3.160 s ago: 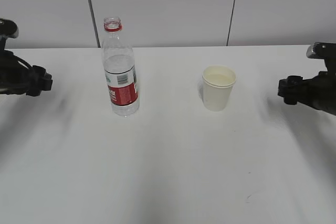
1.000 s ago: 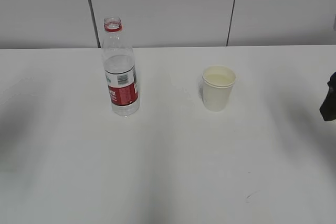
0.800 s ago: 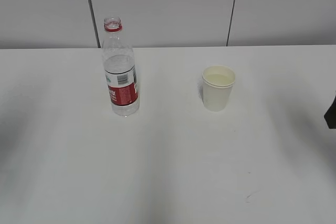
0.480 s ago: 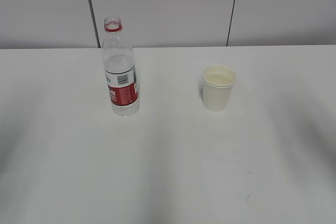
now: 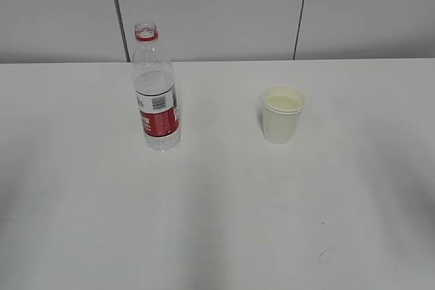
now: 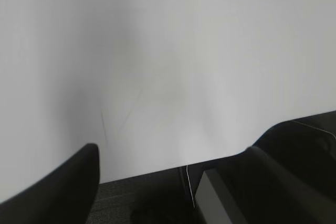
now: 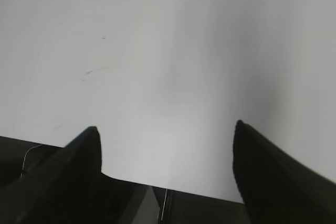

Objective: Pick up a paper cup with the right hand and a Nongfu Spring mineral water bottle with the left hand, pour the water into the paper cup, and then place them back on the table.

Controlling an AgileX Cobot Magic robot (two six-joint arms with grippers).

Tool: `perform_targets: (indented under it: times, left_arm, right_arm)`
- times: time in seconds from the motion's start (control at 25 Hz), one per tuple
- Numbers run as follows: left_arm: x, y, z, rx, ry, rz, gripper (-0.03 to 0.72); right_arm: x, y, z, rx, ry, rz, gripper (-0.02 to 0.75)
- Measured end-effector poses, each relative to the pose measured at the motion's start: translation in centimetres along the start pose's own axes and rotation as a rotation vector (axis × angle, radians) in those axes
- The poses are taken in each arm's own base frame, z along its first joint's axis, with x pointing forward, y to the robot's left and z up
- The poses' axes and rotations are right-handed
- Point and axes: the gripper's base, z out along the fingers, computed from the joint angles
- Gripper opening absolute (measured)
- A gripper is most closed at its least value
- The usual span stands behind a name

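Note:
The Nongfu Spring mineral water bottle (image 5: 156, 93) stands upright and uncapped on the white table (image 5: 217, 208), left of centre, partly filled. The paper cup (image 5: 283, 113) stands upright right of centre with liquid inside. Both arms are outside the exterior view. In the left wrist view my left gripper (image 6: 173, 153) is open and empty, its fingers (image 6: 79, 182) wide apart over the table's near edge. In the right wrist view my right gripper (image 7: 165, 135) is open and empty, its fingers (image 7: 81, 156) wide apart over bare table. Neither wrist view shows the bottle or cup.
A grey panelled wall (image 5: 217, 5) stands behind the table. Faint marks lie on the tabletop near the front right (image 5: 326, 255). Below the table edge in the left wrist view I see dark floor and a grey frame part (image 6: 210, 200).
Both arms have drawn back outward: they were at the left and right edges of the exterior view, then only the right showed, and now neither shows. Bottle and cup have not moved.

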Motion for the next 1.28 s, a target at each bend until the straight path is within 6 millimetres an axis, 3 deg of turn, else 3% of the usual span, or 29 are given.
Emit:
perform_targets:
  times: [0.28,0.88,1.28]
  left_arm:
    - [1.6,-0.3,0.0,0.018,-0.042,-0.011,0.51]
    - [4.6,-0.6,-3.1,-0.004,-0.301,-0.008,0.51]
    - [6.6,-0.9,-4.3,-0.001,-0.433,-0.01,0.51]
  right_arm:
    - [1.6,0.5,-1.8,0.001,-0.055,-0.011,0.58]
    - [7.9,1.3,-1.1,-0.016,-0.093,-0.013,0.58]
    - [10.0,1.6,-2.2,-0.007,-0.189,-0.031,0.58]
